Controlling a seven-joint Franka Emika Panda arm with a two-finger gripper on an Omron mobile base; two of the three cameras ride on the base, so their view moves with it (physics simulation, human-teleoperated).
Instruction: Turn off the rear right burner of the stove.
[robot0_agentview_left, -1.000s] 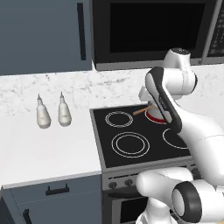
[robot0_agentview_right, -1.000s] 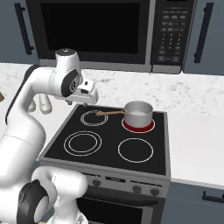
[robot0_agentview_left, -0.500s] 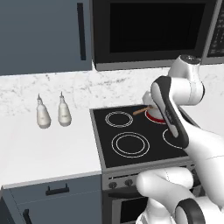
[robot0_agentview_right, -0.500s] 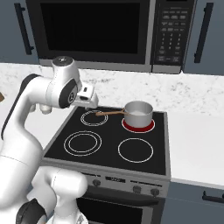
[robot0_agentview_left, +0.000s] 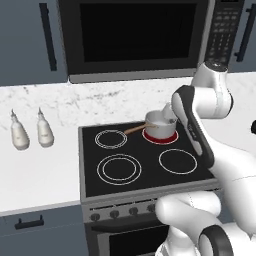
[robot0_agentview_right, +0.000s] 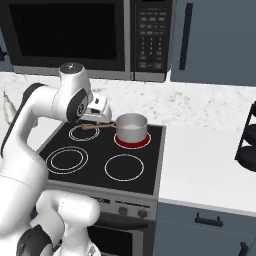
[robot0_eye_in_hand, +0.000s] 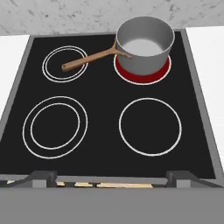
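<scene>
While two white bottles (robot0_agentview_left: 31, 132) are standing on the surface (robot0_agentview_left: 40, 170) at the left, the stove (robot0_eye_in_hand: 105, 118) is sitting beside them. A steel pot (robot0_eye_in_hand: 144, 39) with a wooden handle (robot0_eye_in_hand: 92, 57) is resting on the rear right burner (robot0_eye_in_hand: 142, 72), which is glowing red. The end effector (robot0_agentview_right: 102, 111) is hovering in front of the stove with its jaws spread wide, holding nothing.

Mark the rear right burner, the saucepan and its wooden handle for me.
rear right burner (robot0_eye_in_hand: 142, 77): hand view, on the red glowing rim showing in front of the pan.
saucepan (robot0_eye_in_hand: 144, 37): hand view, on its grey front wall.
wooden handle (robot0_eye_in_hand: 89, 57): hand view, mid-length, over the rear left ring.
</scene>
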